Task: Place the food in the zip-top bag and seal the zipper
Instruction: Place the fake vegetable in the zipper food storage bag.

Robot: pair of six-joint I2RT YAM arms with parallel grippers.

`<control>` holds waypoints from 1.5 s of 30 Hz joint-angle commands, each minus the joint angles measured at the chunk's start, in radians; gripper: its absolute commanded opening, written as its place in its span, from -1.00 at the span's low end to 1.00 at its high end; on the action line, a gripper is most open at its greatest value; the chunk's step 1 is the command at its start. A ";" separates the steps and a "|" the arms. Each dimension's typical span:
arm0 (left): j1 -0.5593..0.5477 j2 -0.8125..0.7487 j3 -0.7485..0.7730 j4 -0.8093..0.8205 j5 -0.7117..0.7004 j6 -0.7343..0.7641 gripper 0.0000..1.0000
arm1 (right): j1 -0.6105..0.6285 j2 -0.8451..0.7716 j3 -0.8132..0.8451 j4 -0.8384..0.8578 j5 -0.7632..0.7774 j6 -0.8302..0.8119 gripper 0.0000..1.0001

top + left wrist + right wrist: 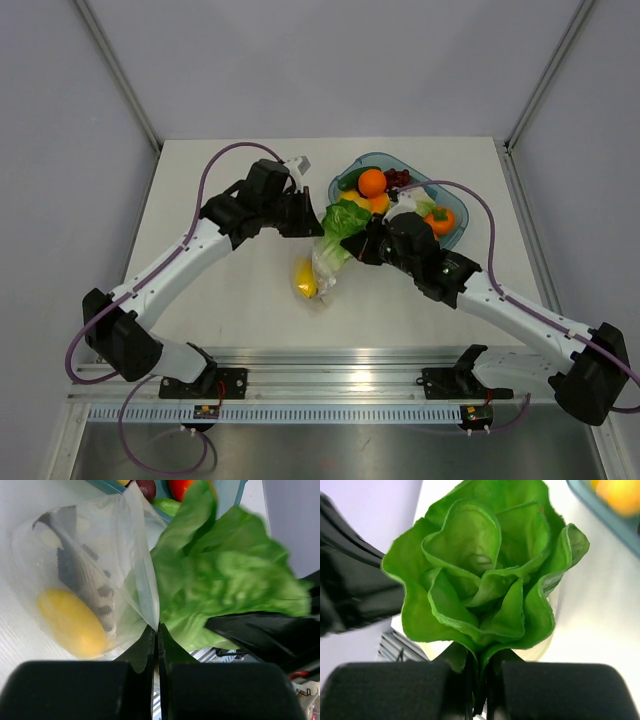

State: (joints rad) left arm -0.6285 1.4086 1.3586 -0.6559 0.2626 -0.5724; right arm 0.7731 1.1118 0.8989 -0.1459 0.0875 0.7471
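On the left, the left claw (156, 630) is pressed together on one thin lip of the zip-top bag (85, 555). That slick film could slip free, and the mouth would likely fall shut.

Just to the right, the lettuce (225, 585) sits at the bag's opening, pinched at its base by the right claw (479, 655). Its frilly leaves look wider than the gap, so they could snag the rim and shove the bag aside.

The bag is clear and crinkled and hangs from the left claw, with a yellow lemon (70, 622) and a grey piece (80, 575) inside. The lettuce is bright green, ruffled and floppy-looking. Further right, the teal tray (400, 160) holds the remaining fruit.
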 commanded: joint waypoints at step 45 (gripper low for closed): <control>-0.019 0.021 0.051 0.042 0.086 0.066 -1.00 | 0.074 0.029 0.264 -0.177 0.187 -0.111 -1.00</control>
State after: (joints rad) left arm -0.6437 1.4464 1.4063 -0.6579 0.3187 -0.5198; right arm 0.8387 1.1465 1.1587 -0.4606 0.3130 0.5880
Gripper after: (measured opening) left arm 0.012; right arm 0.079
